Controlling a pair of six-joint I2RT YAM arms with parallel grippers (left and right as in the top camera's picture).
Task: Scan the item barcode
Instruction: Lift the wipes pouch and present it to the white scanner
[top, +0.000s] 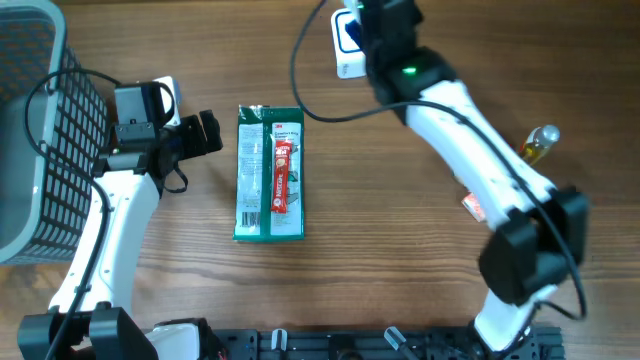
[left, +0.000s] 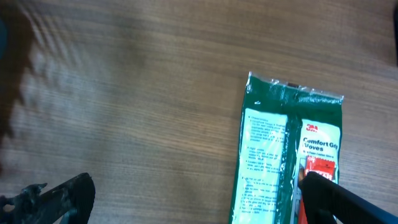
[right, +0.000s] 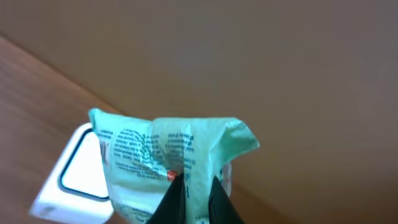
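Evidently light and limp, the pale green packet hangs crumpled high above the table, pinched by its edge in the closed right gripper. Such film probably slips and buckles, so a hold near a flat seam suits it. The left gripper stands wide open beside the gloves pack.

Light: bright, even, warm across the bench.
Shadows: soft, faint, short.
Glare: streaky sheen at 10 o'clock, left wrist view.
Blur: right wrist backdrop featureless, out of focus.
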